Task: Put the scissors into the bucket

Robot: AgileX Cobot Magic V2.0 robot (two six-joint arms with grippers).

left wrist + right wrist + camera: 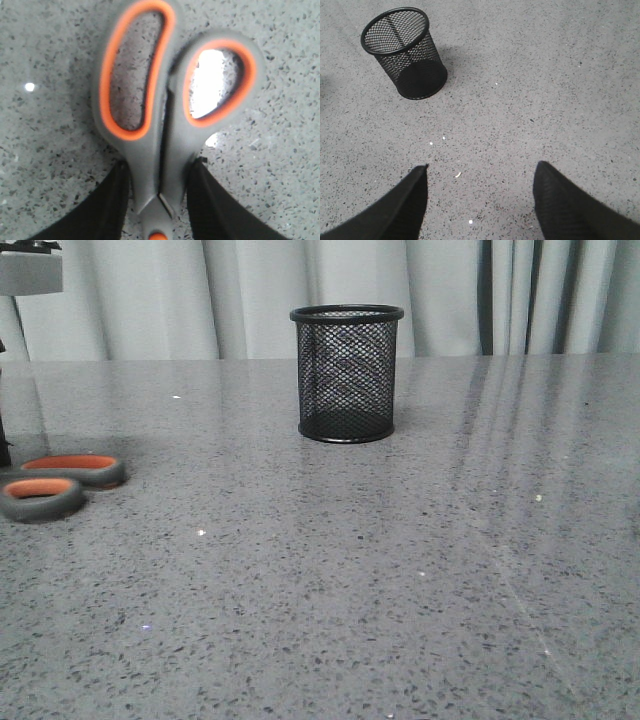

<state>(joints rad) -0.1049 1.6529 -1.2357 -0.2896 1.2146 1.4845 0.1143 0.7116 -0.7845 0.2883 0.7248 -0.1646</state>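
Lying flat at the table's [400, 570] left edge, well apart from the upright bucket [347, 373], scissors [165, 125] with left gripper [159, 205] fingers pressed against the shank for lifting; right gripper [480, 200] spread wide, idle.

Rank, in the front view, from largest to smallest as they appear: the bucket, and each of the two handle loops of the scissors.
1. The bucket, clearly largest.
2. The two scissors loops look alike in size; one is cut by the frame edge, so no ranking between them.
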